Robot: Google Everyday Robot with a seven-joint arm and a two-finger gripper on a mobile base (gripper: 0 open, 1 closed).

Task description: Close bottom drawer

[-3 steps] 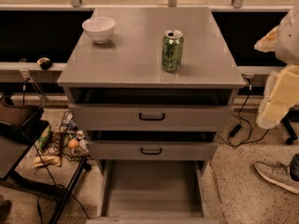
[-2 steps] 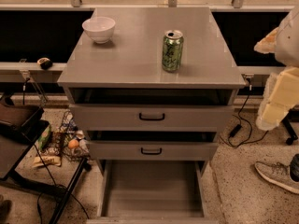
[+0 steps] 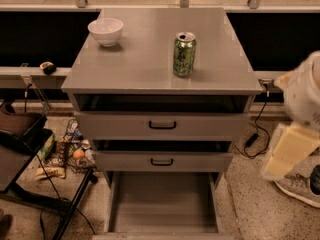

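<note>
The cream-coloured hand is being lowered, and its grip cannot be told; the narrow grey metal bottom drawer, down-left of it, is still being left open, untouched.

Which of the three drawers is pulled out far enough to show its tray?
The bottom drawer: its tray lies exposed, while the middle drawer and top drawer show only fronts. The gripper hangs right of the cabinet.

bottom drawer: grey metal, long plain tray | stood pulled far out, lowest of three | gripper hung at right, well apart
</note>
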